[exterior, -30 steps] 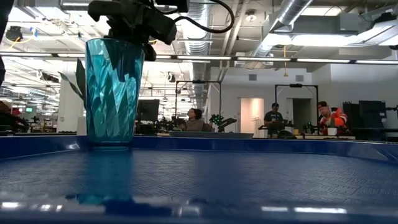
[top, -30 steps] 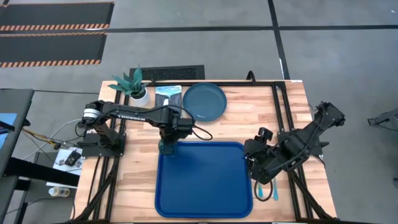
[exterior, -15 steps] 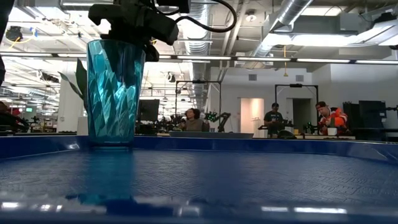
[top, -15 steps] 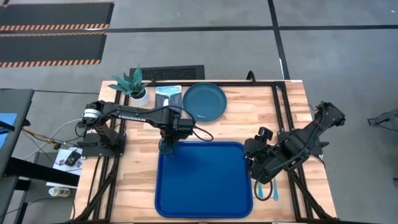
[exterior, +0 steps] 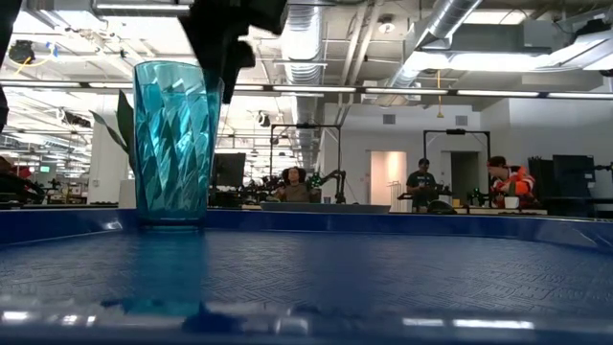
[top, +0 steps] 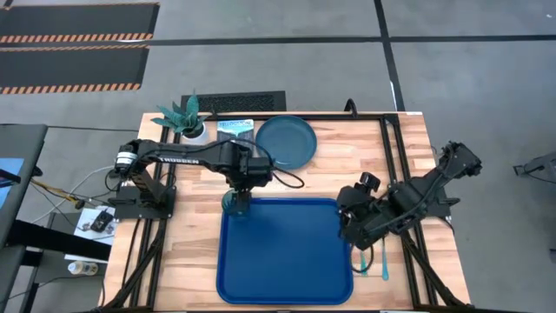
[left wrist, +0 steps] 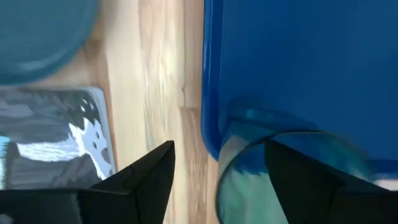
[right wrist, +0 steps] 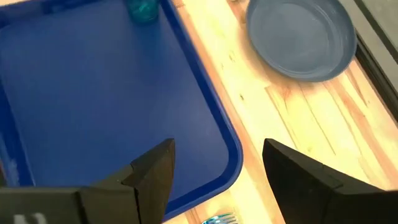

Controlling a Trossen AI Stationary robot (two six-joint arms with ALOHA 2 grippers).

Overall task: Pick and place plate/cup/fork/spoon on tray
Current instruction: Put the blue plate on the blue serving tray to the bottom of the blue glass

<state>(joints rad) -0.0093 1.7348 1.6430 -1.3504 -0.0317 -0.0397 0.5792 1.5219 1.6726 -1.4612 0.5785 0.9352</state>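
The cup point(exterior: 176, 144) is seen standing upright in the tray's point(top: 287, 252) corner nearest the left arm, a spot that leaves the broad middle free for larger ware. Its translucent teal wall is cut in slanted facets that catch the ceiling lights, while the tray floor shows a fine matte grain inside a raised, rounded rim. The left gripper point(left wrist: 217, 168) is held directly above the cup with its jaws spread, one finger over bare wood and the other over the cup's mouth, so the cup is judged to be released and resting on its own. The right gripper point(right wrist: 214, 165) is poised over the opposite short edge of the tray, jaws spread and empty, placed there presumably for the cutlery just beside that edge, where fork point(right wrist: 219, 218) tines are glimpsed. Farther off, the plate point(top: 286, 142), round, smooth and raised-rimmed, lies on the pale wooden worktop point(top: 347, 161) beyond the tray, beside a printed booklet point(top: 234, 129) and a potted plant point(top: 186, 117).
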